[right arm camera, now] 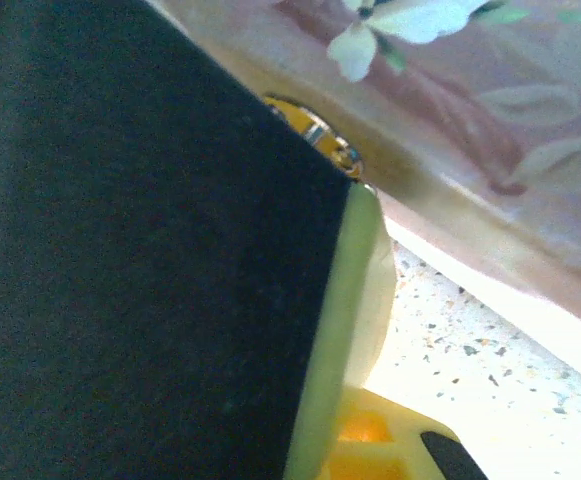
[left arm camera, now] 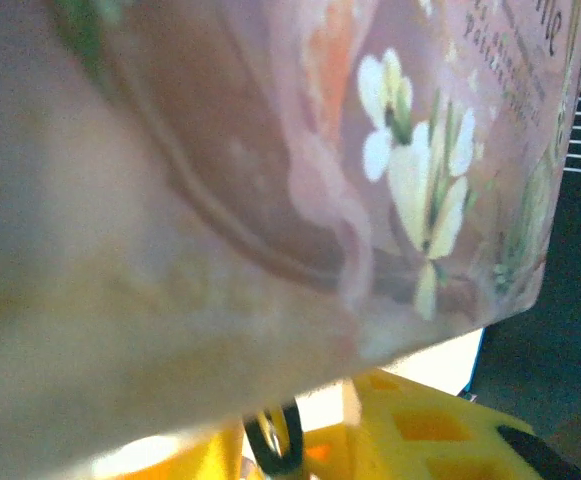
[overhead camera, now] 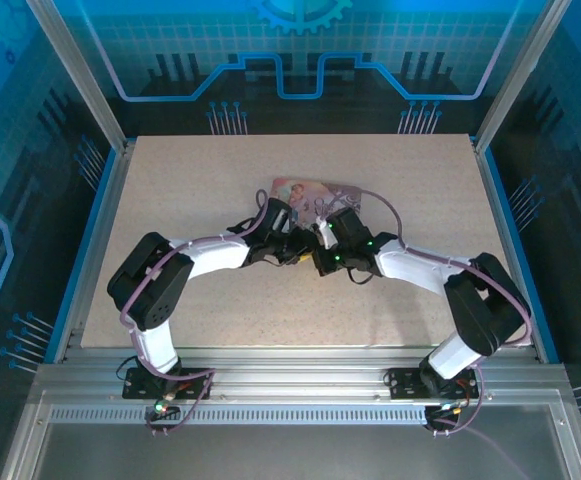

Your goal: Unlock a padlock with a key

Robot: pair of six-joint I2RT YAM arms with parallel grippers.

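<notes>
Arms crowd together just in front of the box point(overhead camera: 305, 190), left gripper point(overhead camera: 292, 247) and right gripper point(overhead camera: 322, 238) almost touching, their grip too hidden to tell, the padlock point(right arm camera: 328, 140) glinting just beside the box, whether the key is in unclear, so unlocking looks unfinished.
</notes>
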